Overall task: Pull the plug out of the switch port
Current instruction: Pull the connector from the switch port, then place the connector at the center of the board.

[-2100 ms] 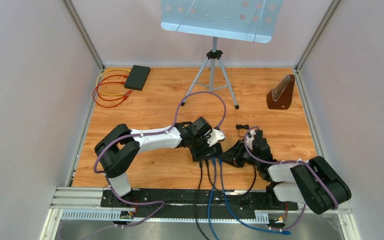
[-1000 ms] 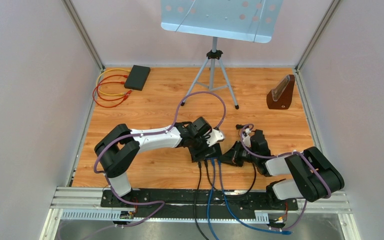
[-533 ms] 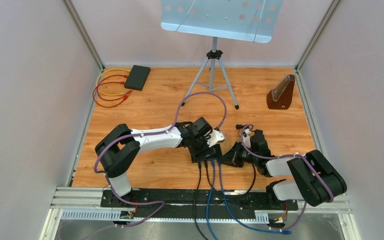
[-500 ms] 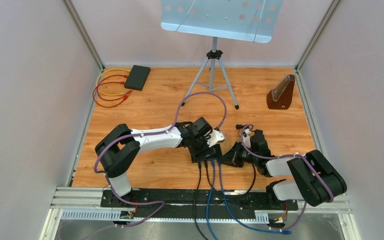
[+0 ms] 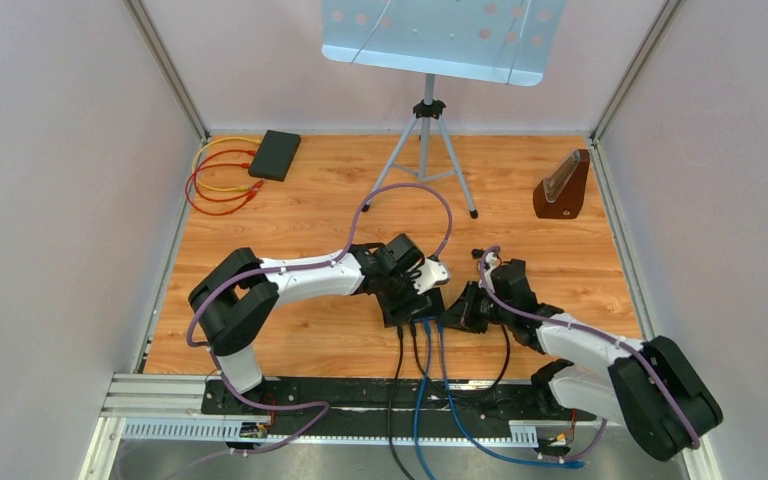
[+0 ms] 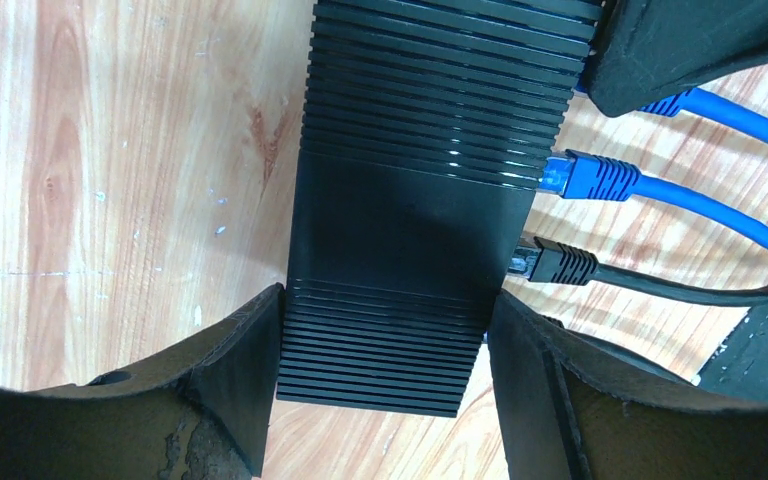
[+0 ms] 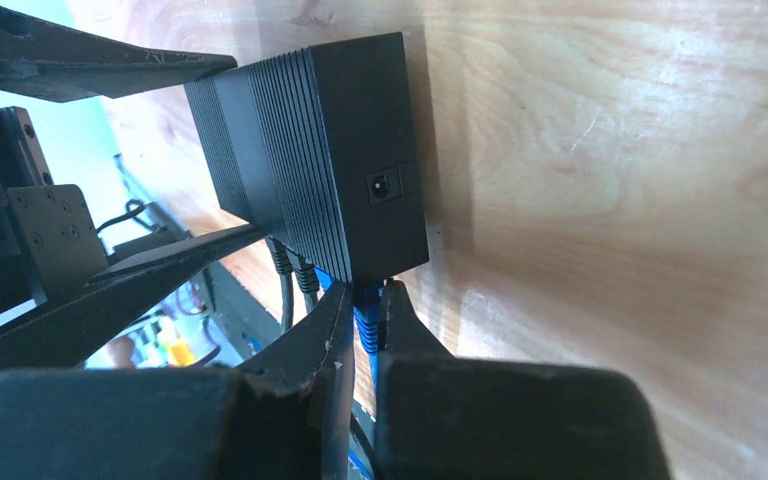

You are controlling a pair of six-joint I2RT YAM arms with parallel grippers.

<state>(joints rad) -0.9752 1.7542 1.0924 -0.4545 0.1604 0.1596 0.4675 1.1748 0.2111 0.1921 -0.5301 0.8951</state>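
The black ribbed switch [image 5: 412, 306] lies on the wooden table [image 5: 320, 340] at mid-front. My left gripper [image 5: 407, 290] is shut on it; in the left wrist view its fingers [image 6: 230, 380] press both sides of the switch [image 6: 410, 200]. Blue plugs [image 6: 590, 178] and a black plug [image 6: 555, 265] sit in the ports. My right gripper [image 5: 457, 312] is at the switch's right end. In the right wrist view it [image 7: 365, 305] is shut on a blue plug [image 7: 368, 318], which is still seated in the switch [image 7: 320, 160].
Black and blue cables [image 5: 422, 380] run from the switch over the near rail [image 5: 360, 400]. A music stand tripod [image 5: 427, 150] stands at the back middle, a brown metronome [image 5: 563, 187] back right, another black box [image 5: 275, 155] with red and yellow cables [image 5: 215, 180] back left.
My right arm's elbow has swung out to the right and lower, and its gripper has turned and closed at the switch's end. The left arm and switch have stayed still.
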